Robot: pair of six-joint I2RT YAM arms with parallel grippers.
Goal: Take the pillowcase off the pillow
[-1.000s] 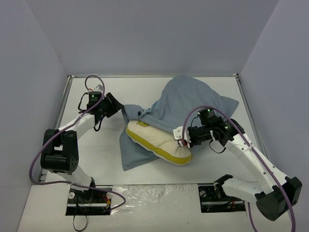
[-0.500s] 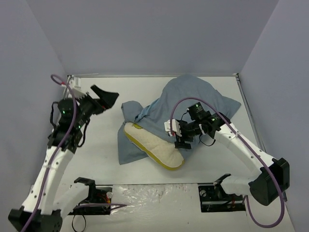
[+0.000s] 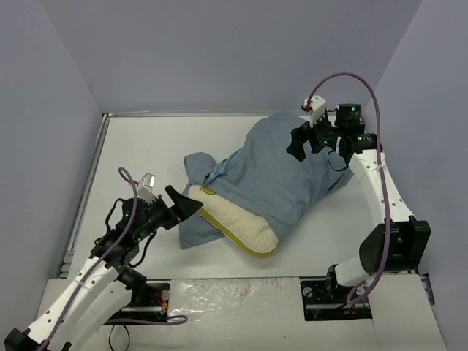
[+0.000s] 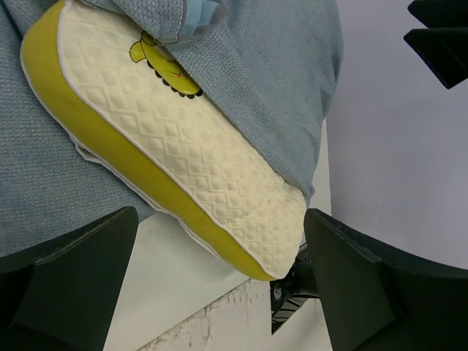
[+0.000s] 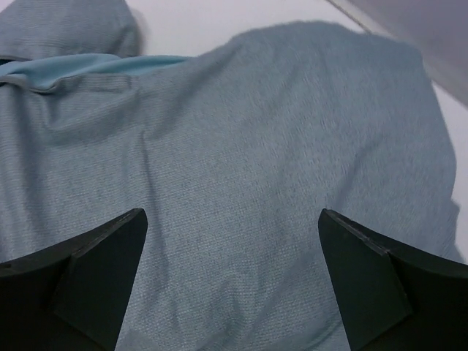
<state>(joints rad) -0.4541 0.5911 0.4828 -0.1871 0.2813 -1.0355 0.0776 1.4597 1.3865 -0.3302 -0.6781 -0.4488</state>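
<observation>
The grey-blue pillowcase (image 3: 281,164) lies crumpled in the middle of the table, draped over the far part of the pillow (image 3: 240,221). The pillow's near end sticks out, cream and quilted with a yellow edge band (image 4: 110,150). My left gripper (image 3: 188,207) hovers open just left of that exposed end, which shows between and beyond its fingers (image 4: 69,278) in the left wrist view. Nothing is held. My right gripper (image 3: 302,141) hangs open above the far right of the cloth. The right wrist view is filled with plain pillowcase (image 5: 256,146), and its light blue inner edge (image 5: 88,66) shows at upper left.
Grey enclosure walls (image 3: 219,51) stand close on three sides of the white table (image 3: 139,153). Both arm bases (image 3: 135,300) sit at the near edge beside a scuffed white strip (image 3: 234,289). A flap of pillowcase (image 3: 194,230) lies flat under the pillow's left side.
Both grippers opened and let go. The left arm swung back from the cloth's left corner to the near left. The right arm rose from the pillow's near end to the far right.
</observation>
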